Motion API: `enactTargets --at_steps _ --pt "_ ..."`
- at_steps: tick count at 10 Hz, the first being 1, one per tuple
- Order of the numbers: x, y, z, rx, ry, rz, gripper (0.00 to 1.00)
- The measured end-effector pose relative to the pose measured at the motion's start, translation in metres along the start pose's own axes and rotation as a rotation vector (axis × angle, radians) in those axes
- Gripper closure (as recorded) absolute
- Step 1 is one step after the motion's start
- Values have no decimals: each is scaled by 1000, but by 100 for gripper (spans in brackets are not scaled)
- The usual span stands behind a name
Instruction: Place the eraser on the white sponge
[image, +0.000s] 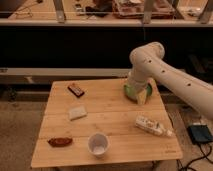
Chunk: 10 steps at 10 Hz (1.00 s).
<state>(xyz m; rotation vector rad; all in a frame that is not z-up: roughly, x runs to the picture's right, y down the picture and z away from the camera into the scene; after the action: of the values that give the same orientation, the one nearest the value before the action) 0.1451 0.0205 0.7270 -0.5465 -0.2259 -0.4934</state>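
Seen on a wooden table (116, 119), with 12 o'clock taken as its far edge: at about 11 o'clock, the eraser (76, 90), flat on the boards, dark with a reddish-brown top, turned slightly askew. Toward 9 o'clock, the white sponge (77, 112), a pale squarish pad, also flat, with nothing on top of it. From the sponge, the eraser at 12 o'clock, near but clearly apart, bare wood between the two. At 6 to 7 o'clock, close to the near edge, an upright white paper cup (98, 144), mouth up. At 8 o'clock, a reddish-brown lumpy object (60, 142) lying lengthwise. At 4 o'clock, a white bottle on its side. At 1 to 2 o'clock, high over the table's far right part, the gripper (137, 89) at the end of the white arm (162, 72), seen against a green and yellow object (144, 96) and well apart from eraser and sponge. Open, closed or clamped on something: cannot tell.
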Motion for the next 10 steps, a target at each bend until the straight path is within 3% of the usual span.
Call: enactTargets --at_steps 7,10 --pt "0 -1 -1 2 -1 4 20" --pt "-17 -46 -7 33 -59 93 20"
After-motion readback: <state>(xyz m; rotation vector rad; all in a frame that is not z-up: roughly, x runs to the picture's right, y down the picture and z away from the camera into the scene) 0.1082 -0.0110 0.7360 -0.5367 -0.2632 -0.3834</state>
